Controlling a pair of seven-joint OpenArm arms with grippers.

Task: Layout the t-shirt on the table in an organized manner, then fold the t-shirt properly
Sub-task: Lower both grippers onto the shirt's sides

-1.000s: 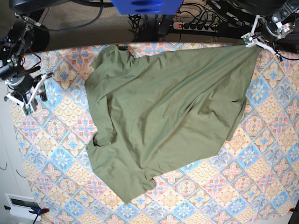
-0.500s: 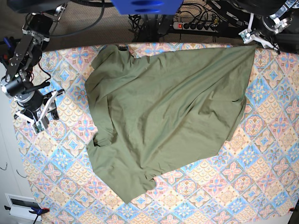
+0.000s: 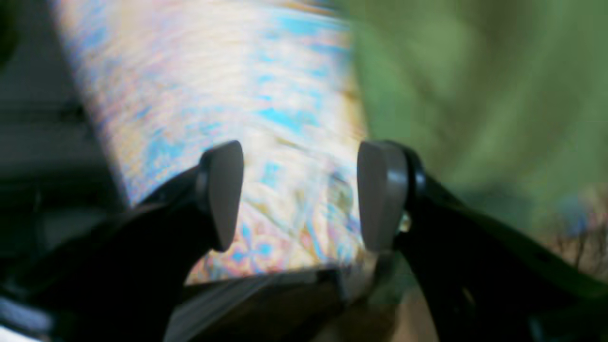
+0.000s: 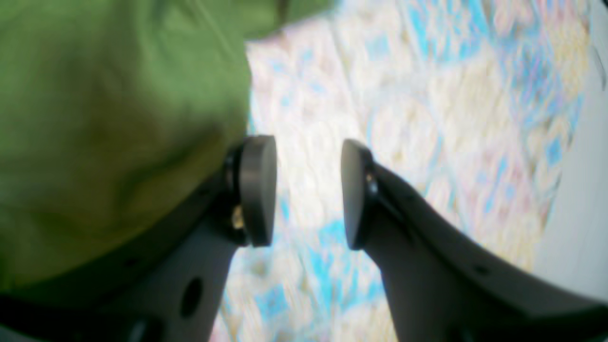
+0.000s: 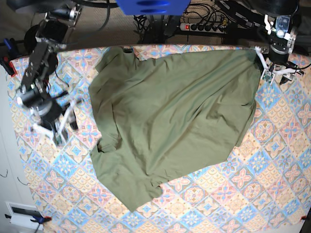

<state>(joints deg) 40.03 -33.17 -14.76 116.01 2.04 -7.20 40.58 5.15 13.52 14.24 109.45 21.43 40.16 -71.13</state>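
The t-shirt (image 5: 170,121) is lying mid-frame on the table (image 5: 272,174); no writing is showing; the left tool (image 3: 299,194) and right tool (image 4: 308,192) are gaping, holding nothing.

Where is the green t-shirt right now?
In the base view, the t-shirt lies spread across the middle of the table, between both arms.

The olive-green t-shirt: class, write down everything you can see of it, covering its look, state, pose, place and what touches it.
The plain olive-green short-sleeved cotton t-shirt has no print and looks soft. It lies spread but skewed on the table with the pink, blue and cream diamond-tile cloth, creased with long diagonal wrinkles. One sleeve is bunched at the base view's left edge. The hem points toward the lower left. Neither gripper holds it; both sets of jaws stand apart over the cloth beside it.
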